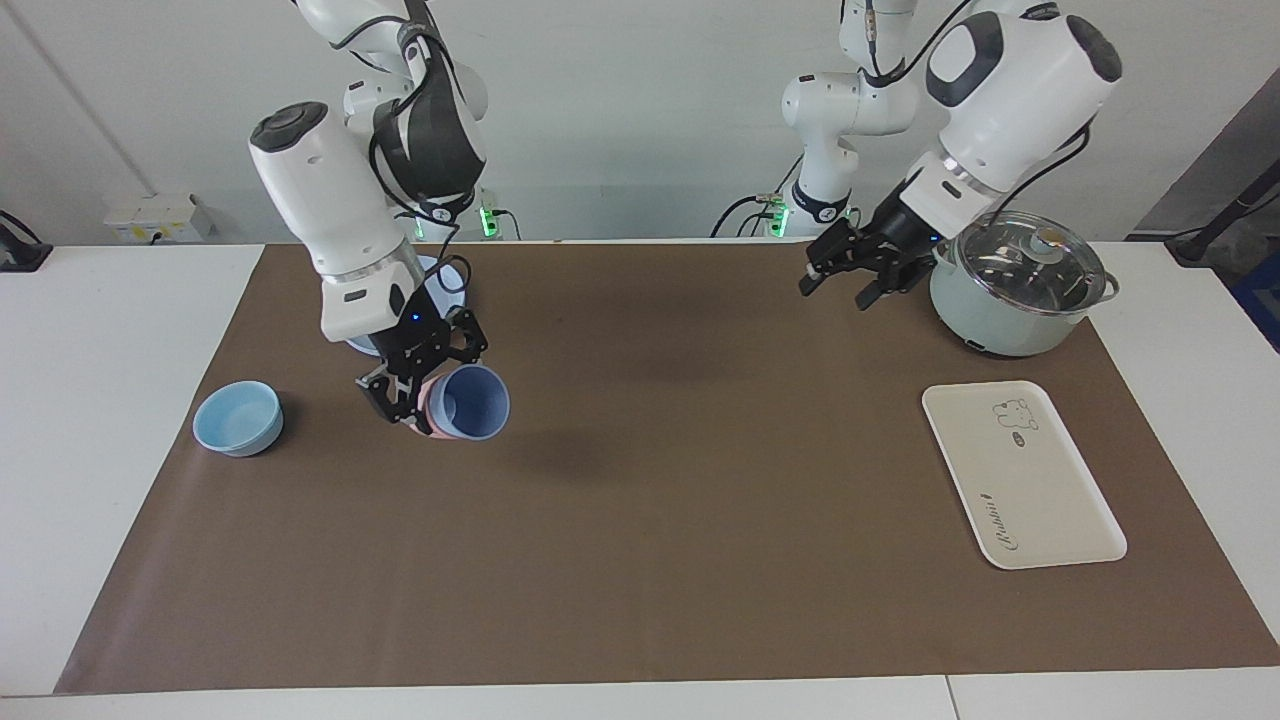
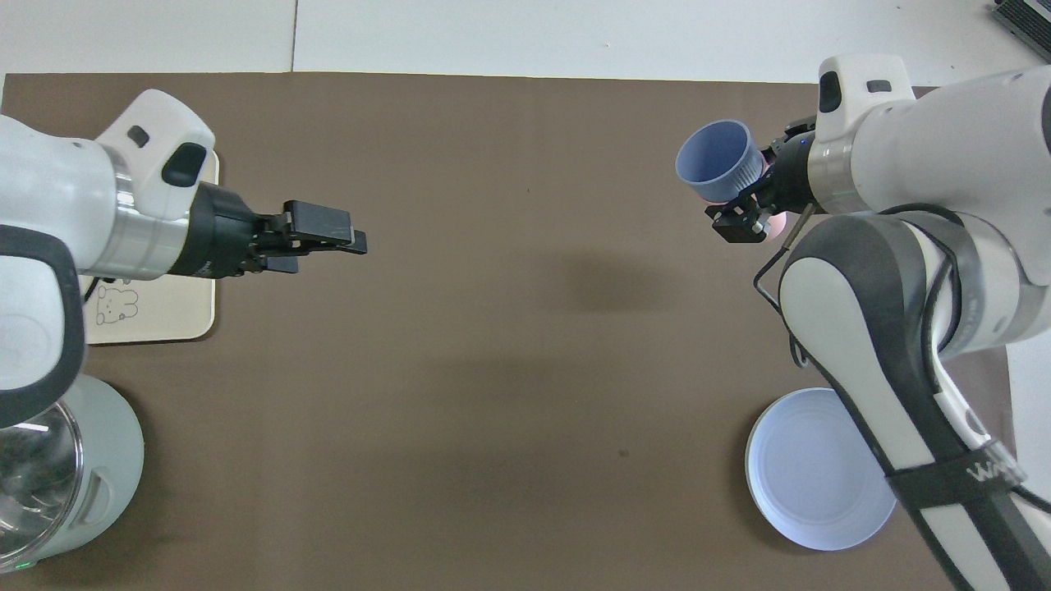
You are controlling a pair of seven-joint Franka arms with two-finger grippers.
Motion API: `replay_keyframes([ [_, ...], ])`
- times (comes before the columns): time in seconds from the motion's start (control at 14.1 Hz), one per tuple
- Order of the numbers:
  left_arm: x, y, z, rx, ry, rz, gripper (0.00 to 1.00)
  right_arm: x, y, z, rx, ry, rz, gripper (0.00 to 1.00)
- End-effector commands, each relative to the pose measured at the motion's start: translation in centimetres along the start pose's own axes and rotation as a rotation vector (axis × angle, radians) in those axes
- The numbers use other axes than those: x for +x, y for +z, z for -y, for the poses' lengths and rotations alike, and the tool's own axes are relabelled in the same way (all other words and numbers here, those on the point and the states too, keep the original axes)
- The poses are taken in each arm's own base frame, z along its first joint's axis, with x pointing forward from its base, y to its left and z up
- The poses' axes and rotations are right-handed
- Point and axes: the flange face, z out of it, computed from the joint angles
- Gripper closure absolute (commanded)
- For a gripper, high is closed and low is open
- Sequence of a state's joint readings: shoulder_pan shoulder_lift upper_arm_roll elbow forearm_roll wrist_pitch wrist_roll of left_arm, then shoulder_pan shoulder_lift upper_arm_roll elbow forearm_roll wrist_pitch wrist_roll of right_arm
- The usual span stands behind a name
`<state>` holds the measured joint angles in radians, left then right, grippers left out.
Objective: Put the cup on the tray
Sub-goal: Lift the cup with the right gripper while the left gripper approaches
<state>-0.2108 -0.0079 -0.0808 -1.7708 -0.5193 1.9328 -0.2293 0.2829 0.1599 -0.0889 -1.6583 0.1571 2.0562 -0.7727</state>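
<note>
The periwinkle-blue cup [image 1: 470, 402] [image 2: 716, 160] is tilted on its side, mouth turned away from the robots, held above the mat at the right arm's end. My right gripper [image 1: 430, 378] [image 2: 755, 193] is closed around the salmon-pink tumbler that the cup sits in. The cream-white tray [image 1: 1040, 500] [image 2: 176, 316] with the bear drawing lies flat at the left arm's end, partly covered by the left arm in the overhead view. My left gripper [image 1: 842, 285] [image 2: 357, 242] is open and empty, up in the air over the mat beside the pot.
A salmon-pink tumbler [image 1: 430, 412] [image 2: 776, 222] is mostly hidden in the right gripper. A light-blue bowl [image 1: 238, 417] sits beside it toward the table's end. A round plate [image 2: 817, 468] lies nearer the robots. A lidded pot [image 1: 1020, 290] [image 2: 66, 460] stands nearer the robots than the tray.
</note>
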Motion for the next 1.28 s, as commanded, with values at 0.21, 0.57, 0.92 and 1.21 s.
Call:
replay_keyframes([
  [0.21,1.7,9.0,-4.6,-0.295,-0.224,-0.095,0.08,3.3,-1.2,5.8,-0.042,-0.064,0.159,1.00],
  [0.57,0.1,14.5,-8.6,-0.382,-0.280,-0.171,0.16,5.6,-0.2,10.1,-0.108,-0.153,0.245,1.00],
  [0.92,-3.4,17.0,-12.3,-0.382,-0.223,-0.118,0.29,6.7,1.0,12.3,-0.142,-0.201,0.285,1.00],
  [1.21,-5.4,18.1,-13.8,-0.377,-0.193,-0.085,0.42,6.7,1.0,12.2,-0.143,-0.200,0.283,1.00],
])
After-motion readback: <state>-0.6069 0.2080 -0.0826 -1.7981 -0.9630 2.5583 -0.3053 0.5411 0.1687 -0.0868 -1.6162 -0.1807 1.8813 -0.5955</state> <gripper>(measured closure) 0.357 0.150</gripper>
